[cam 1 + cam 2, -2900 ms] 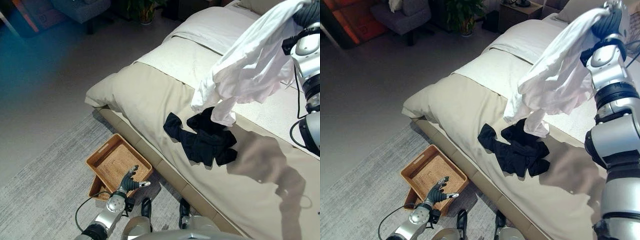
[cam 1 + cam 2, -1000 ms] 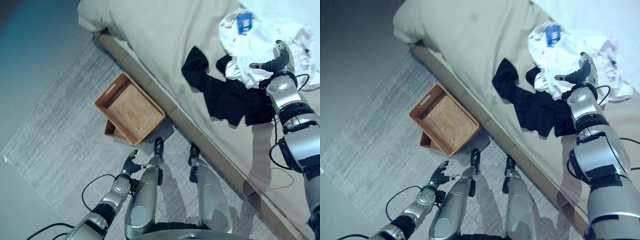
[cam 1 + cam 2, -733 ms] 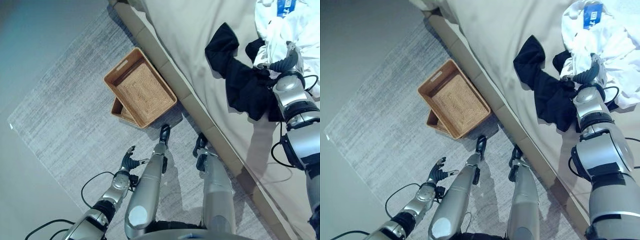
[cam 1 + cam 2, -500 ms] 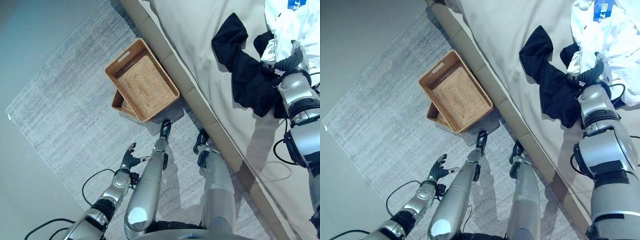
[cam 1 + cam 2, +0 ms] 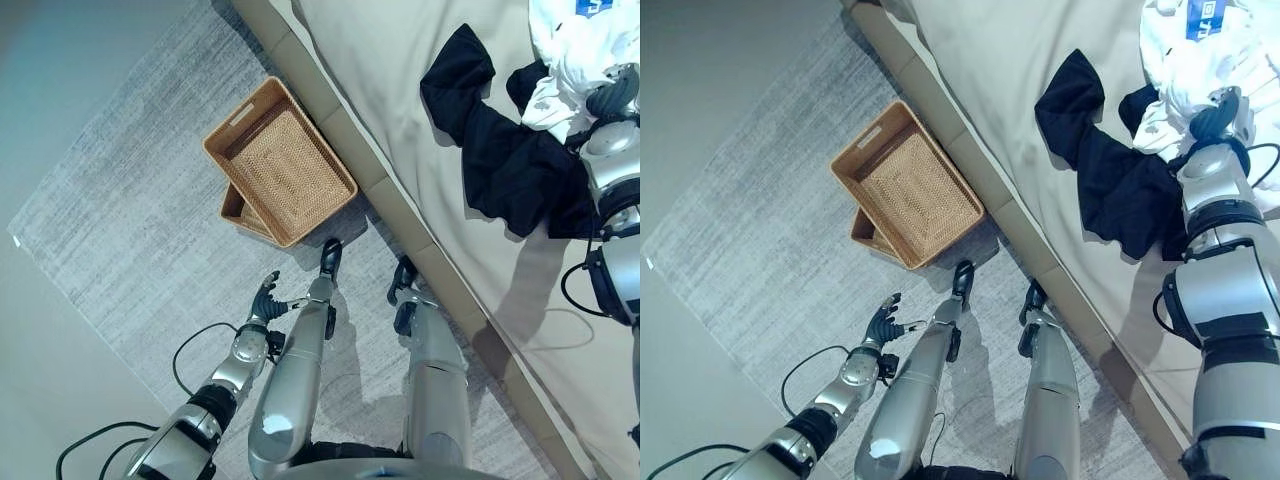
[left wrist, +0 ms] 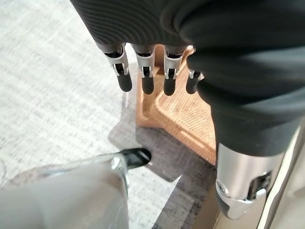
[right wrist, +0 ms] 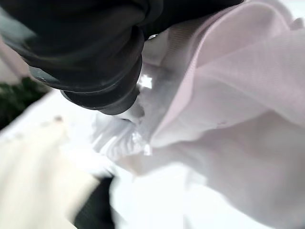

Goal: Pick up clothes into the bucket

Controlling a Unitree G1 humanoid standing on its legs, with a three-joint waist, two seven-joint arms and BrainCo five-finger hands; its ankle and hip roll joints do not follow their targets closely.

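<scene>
A white garment lies bunched on the bed, partly over a black garment spread beside it. My right hand rests against the white garment's near edge, and in the right wrist view the white cloth lies right against the hand's dark cover. A woven brown basket sits on the floor by the bed base, stacked on a second one. My left hand hangs low over the rug, open and holding nothing; its straight fingers point toward the basket.
The beige bed runs along the right side, its padded base edge between the basket and the clothes. A grey rug covers the floor around the basket, with bare floor beyond it.
The white garment, held high 2.9 s ago, now lies on the bed with my right hand lowered to it. The camera has tipped downward. My left hand stays low and open.
</scene>
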